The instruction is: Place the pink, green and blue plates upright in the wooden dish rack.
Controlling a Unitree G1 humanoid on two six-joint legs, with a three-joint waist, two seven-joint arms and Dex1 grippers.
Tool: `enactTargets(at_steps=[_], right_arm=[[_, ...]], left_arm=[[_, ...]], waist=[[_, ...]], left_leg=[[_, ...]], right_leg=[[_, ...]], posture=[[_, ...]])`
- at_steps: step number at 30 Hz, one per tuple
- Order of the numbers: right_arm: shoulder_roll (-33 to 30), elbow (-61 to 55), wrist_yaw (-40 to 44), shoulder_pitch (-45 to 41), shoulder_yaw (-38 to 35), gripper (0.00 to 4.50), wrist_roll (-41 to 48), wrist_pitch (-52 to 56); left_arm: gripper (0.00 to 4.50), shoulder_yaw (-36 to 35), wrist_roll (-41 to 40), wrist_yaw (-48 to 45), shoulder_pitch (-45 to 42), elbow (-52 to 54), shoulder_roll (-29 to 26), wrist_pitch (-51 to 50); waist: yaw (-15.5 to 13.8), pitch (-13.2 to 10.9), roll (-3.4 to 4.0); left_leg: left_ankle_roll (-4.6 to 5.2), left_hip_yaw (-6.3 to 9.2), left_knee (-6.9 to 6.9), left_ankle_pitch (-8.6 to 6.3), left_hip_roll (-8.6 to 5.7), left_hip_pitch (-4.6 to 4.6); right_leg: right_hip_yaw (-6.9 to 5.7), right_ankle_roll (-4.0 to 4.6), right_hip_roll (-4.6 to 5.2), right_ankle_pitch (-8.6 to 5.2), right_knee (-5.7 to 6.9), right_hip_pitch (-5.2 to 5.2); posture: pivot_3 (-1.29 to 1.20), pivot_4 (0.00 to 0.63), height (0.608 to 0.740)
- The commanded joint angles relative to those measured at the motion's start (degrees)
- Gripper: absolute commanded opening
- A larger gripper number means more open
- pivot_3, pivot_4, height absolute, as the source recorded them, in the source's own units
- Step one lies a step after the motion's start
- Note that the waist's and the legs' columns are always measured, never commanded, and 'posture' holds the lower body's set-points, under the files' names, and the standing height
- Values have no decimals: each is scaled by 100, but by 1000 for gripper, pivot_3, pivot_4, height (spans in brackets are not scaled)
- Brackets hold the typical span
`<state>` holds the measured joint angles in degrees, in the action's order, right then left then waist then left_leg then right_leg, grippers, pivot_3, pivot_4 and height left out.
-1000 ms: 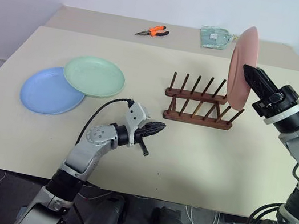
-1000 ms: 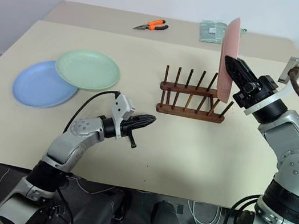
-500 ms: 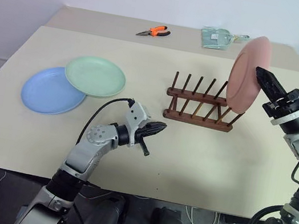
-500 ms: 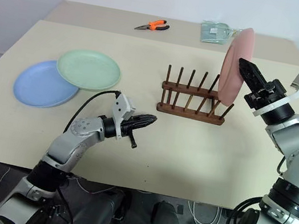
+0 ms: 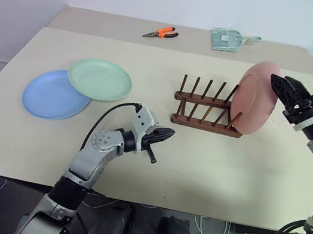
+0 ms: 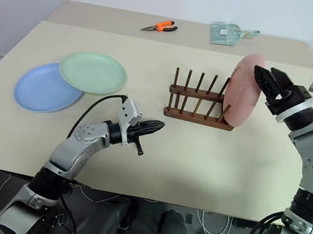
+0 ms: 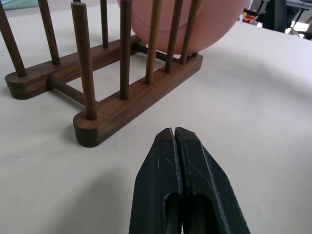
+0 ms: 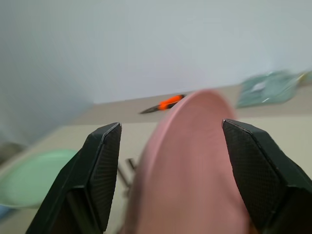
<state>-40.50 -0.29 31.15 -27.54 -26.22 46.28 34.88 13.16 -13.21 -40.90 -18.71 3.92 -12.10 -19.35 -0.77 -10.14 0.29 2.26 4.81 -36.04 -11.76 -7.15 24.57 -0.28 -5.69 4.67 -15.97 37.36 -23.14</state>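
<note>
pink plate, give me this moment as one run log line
pink plate: tilted in wooden dish rack, right end | right gripper: open, astride plate rim | left gripper: shut, idle | green plate, blue plate: flat on table

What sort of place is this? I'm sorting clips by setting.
Probably a lab or workshop test bench, not a kitchen: a bare beige table against a blank wall, orange pliers lying at the back, and only a dish rack with plain plates.

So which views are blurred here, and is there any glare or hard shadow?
Right wrist view: the pink plate between the open right gripper is soft, the background hazy. Left wrist view: sharp on the wooden dish rack and the shut left gripper. Eye views: even light, faint shadows, no glare on the table.
</note>
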Motion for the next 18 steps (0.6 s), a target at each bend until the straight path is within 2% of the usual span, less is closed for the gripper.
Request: enactTargets(at_steps=[1, 3, 9, 14, 16, 18], right_arm=[[-494, -170, 102, -203, 191, 3765, -941, -828], [-629, -235, 136, -324, 297, 4428, -1217, -1089], [-784, -1621, 654, -639, 1289, 4500, -1562, -1186], [-291, -2297, 816, -448, 2457, 4500, -1810, -1034], [-94, -2369, 868, -238, 2873, 4500, -2058, -1146], [56, -2394, 876, -125, 2983, 4500, -2120, -1156]], left_arm=[[547, -370, -242, 176, -99, 192, 9, -133], [1369, -728, -272, 539, -203, 174, 41, -141], [4429, -2186, 285, 2906, -856, -9, 34, -338], [4429, -3095, 614, 4543, -1108, 584, 55, -1090], [4429, -3541, 445, 5022, -1172, 818, 160, -1615], [4429, -3890, 173, 5263, -1247, 944, 294, -2052]], waist=[[1, 0, 0], [12, 0, 0], [24, -2, -1], [-12, -15, -33], [-38, -11, -54], [-90, -12, -54]], left_leg=[[-1, 0, 0, 0, 0, 0], [-1, 0, 0, 0, 0, 0], [-5, 0, 3, 2, 7, 0], [-4, 0, -1, -2, 1, 3], [-6, 2, -5, -3, 0, 5], [-12, 2, -13, -6, -3, 5]], right_leg=[[0, 0, 0, 0, 0, -1], [0, 0, 0, 0, 0, -2], [-2, -2, -5, 1, 13, -15], [-2, -12, -3, 6, 1, -13], [-3, -15, -4, 8, 1, -18], [-3, -22, -3, 12, 1, -25]], posture=[[0, 150, 726], [0, 150, 726], [0, 150, 726], [0, 150, 726], [0, 150, 726], [0, 150, 726]])
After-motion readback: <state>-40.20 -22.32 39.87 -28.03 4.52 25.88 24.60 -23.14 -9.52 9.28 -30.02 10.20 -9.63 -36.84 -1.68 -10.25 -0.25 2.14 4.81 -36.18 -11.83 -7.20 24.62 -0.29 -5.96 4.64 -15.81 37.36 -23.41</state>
